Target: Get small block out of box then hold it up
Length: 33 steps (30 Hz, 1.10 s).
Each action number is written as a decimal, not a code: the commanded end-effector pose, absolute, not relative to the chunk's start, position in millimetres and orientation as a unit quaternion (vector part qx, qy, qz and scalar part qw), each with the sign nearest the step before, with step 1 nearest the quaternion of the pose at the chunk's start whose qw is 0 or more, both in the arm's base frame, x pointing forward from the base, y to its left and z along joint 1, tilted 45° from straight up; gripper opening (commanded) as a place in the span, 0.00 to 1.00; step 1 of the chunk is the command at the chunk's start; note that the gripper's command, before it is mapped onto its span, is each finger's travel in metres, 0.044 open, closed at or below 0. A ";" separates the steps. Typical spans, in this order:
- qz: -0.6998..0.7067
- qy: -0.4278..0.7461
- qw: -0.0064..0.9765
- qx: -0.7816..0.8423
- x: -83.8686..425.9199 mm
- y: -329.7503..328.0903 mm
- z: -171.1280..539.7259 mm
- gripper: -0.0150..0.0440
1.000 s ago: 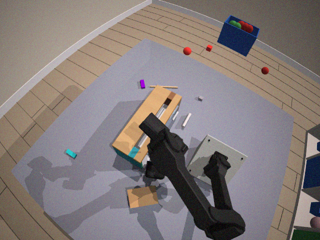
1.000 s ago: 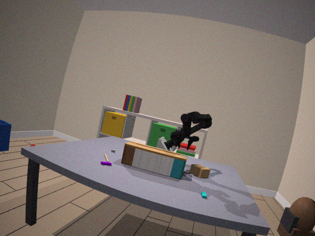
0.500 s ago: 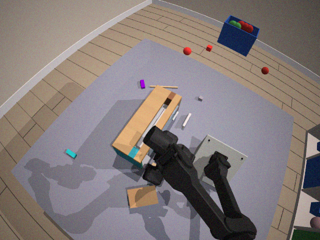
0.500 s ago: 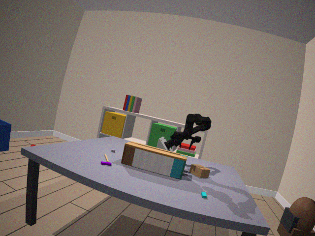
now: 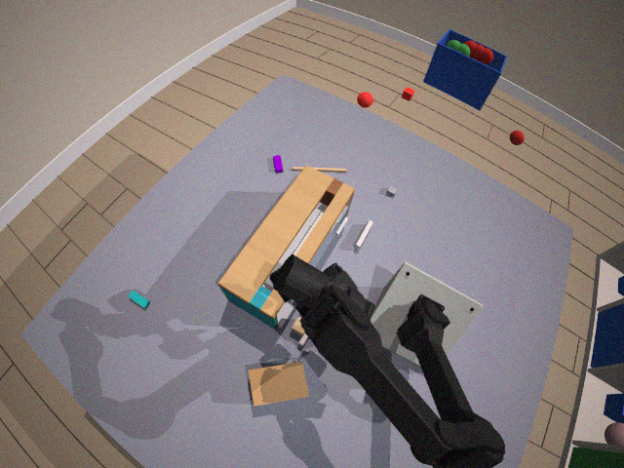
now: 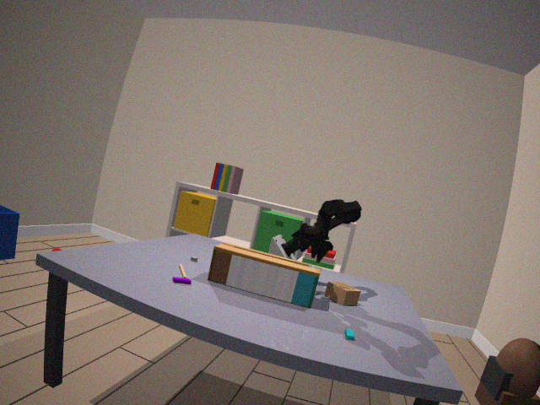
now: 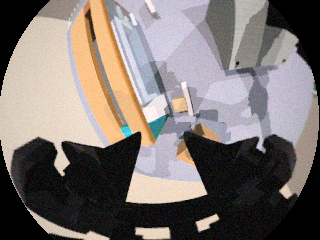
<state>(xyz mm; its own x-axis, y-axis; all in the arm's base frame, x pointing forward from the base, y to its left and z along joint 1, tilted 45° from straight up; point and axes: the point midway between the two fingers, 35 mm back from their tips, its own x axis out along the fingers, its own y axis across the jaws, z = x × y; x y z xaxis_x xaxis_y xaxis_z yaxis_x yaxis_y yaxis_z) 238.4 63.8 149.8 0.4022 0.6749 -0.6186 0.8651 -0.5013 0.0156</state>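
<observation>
The long box [image 5: 270,229] [image 6: 261,256] [image 7: 112,70] stands on the table with a wooden top, a teal end and a brown end. A small tan block [image 5: 297,327] [image 7: 180,104] lies on the table, outside the box, just off its front near the teal end. A white stick [image 5: 303,339] [image 7: 187,98] lies right beside it. My gripper [image 6: 321,256] [image 7: 163,135] is partly open and empty, above the table near the teal end. In the top view the arm hides its fingertips. In the exterior view the box hides the block.
A larger tan carton [image 5: 278,383] [image 6: 344,294] [image 7: 206,134] stands beyond the teal end. Another white stick [image 5: 364,234] [image 7: 151,6] lies before the box. A purple block [image 5: 277,163] [image 6: 181,280], a wooden rod [image 5: 322,170], a teal block [image 5: 138,298] [image 6: 349,334] and a grey cube [image 5: 391,191] [image 6: 194,258] lie around it.
</observation>
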 end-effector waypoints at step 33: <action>0.482 0.285 0.802 -0.206 235.4 105.4 109.4 0.74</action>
<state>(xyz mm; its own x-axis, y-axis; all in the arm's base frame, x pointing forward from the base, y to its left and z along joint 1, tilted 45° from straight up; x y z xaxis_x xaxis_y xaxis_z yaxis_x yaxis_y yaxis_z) 240.3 95.2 124.0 0.3748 0.6645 -0.6466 -0.4019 0.7449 0.5325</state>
